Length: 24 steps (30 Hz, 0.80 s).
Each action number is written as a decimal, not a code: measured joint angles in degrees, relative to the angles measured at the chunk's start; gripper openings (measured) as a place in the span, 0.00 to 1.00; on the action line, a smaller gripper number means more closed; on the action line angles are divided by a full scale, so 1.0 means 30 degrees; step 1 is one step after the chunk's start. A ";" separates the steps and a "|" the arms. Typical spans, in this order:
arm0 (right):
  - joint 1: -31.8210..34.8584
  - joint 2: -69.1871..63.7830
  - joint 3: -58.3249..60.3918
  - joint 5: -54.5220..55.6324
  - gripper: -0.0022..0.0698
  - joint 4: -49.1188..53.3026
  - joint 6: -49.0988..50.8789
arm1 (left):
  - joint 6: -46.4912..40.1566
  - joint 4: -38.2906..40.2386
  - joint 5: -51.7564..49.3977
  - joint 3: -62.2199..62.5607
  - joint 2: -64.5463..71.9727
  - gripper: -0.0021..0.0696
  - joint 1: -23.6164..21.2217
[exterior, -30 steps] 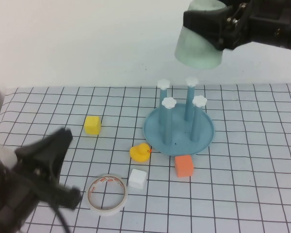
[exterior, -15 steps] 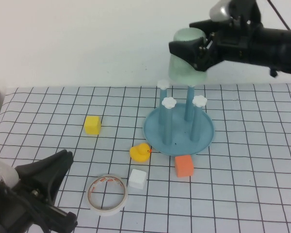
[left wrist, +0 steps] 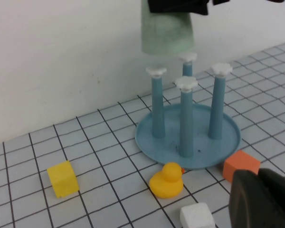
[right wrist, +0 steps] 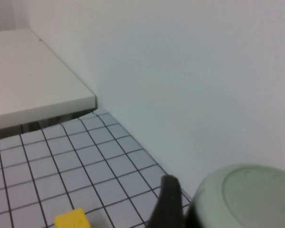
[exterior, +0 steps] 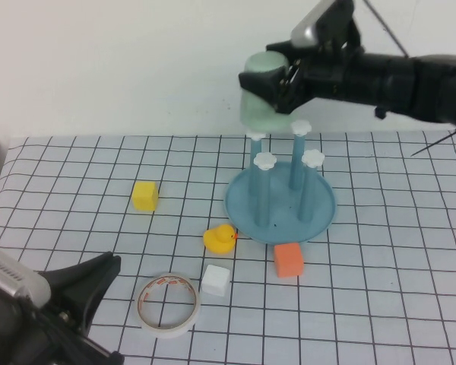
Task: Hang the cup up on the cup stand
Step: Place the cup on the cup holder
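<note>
mint plastic cup [exterior: 260, 95] gripped inverted by right hand [exterior: 283, 76] over stand [exterior: 281, 199]; left hand [exterior: 76, 285] low, grip unclear

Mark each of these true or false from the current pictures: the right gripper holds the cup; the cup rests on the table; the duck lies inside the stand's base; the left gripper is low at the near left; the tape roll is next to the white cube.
1. The right gripper holds the cup. True.
2. The cup rests on the table. False: it is held upside down above the cup stand, over its far-left post.
3. The yellow duck lies inside the stand's base. False: it sits on the table beside the rim.
4. The left gripper is low at the near left. True.
5. The tape roll is next to the white cube. True.
</note>
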State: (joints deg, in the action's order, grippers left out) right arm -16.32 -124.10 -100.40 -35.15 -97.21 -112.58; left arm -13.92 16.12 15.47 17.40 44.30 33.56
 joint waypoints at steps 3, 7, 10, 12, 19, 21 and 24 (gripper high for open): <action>-0.0272 -0.0679 -0.0256 0.0229 0.82 0.0000 -0.0925 | -0.0176 0.0000 -0.0250 0.0000 0.0000 0.03 0.0000; -0.0518 -0.1284 -0.0298 0.0975 0.82 0.0000 -0.2140 | -0.0208 -0.0040 -0.0316 0.0000 0.0000 0.03 0.0000; -0.0604 -0.1604 -0.0298 0.1067 0.82 0.0000 -0.2778 | -0.0208 -0.0040 -0.0316 0.0000 0.0000 0.03 0.0000; -0.0636 -0.1786 -0.0374 0.1117 0.82 0.0000 -0.2998 | -0.0222 -0.0081 -0.0316 0.0000 0.0000 0.03 0.0000; -0.0807 -0.2769 -0.1050 0.1813 0.85 -0.0022 -0.2395 | -0.0387 -0.0081 -0.0332 0.0000 0.0000 0.03 0.0000; -0.0807 -0.2865 -0.1176 0.2076 0.87 -0.0022 -0.1918 | -0.0426 -0.0081 -0.0362 0.0000 0.0000 0.03 0.0000; -0.0807 -0.2898 -0.1432 0.2205 0.88 -0.0022 -0.0764 | -0.0470 -0.0081 -0.0362 0.0000 0.0000 0.03 0.0000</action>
State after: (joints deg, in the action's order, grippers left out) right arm -18.74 -132.80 -104.70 -28.53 -97.27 -114.87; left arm -15.33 15.87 14.39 17.40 44.30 33.56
